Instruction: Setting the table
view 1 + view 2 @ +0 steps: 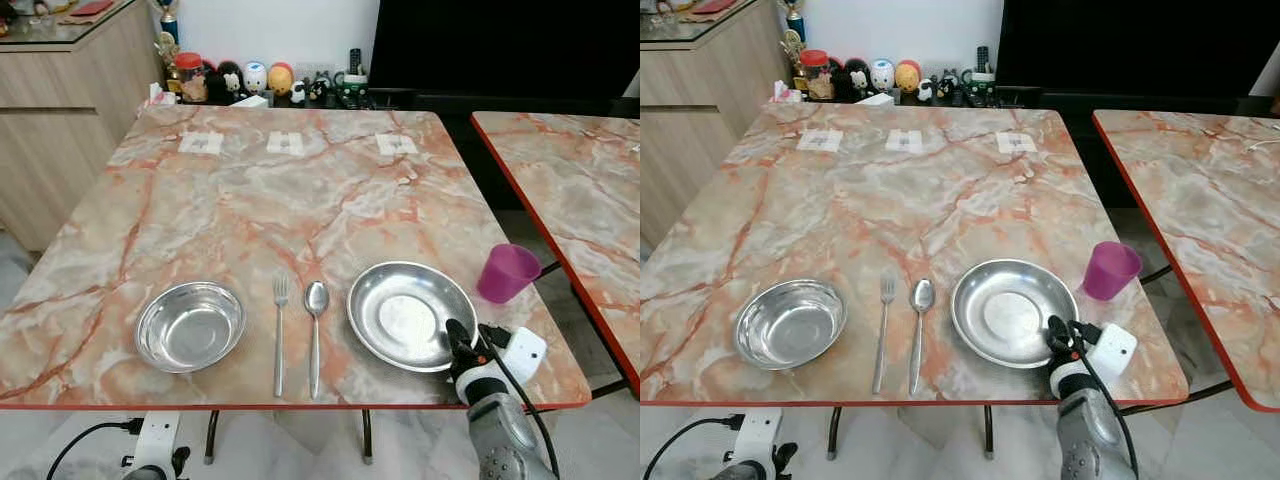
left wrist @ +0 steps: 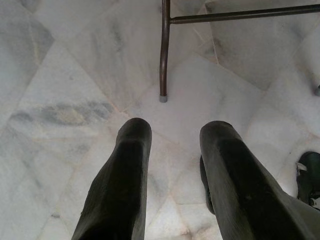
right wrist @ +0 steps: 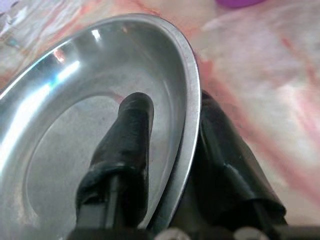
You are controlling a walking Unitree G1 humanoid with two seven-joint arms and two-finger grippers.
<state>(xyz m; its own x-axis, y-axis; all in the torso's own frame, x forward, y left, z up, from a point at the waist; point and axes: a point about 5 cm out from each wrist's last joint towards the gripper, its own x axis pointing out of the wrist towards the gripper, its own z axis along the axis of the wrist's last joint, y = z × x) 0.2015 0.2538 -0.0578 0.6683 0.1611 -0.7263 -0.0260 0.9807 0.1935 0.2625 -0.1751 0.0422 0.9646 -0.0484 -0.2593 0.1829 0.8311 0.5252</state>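
The right gripper (image 3: 170, 150) pinches the plate's (image 1: 405, 310) near rim, one finger inside, one outside. The shiny metal plate looks stiff, light and slippery, so its rim seems the best spot to hold.

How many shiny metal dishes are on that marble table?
2. A steel bowl sits near the front edge, left of the fork and spoon; a steel plate lies right of them, its rim pinched by the right gripper.

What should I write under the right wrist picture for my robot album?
The right gripper pinches the rim of the steel plate, one finger inside, one outside, on the marble table.
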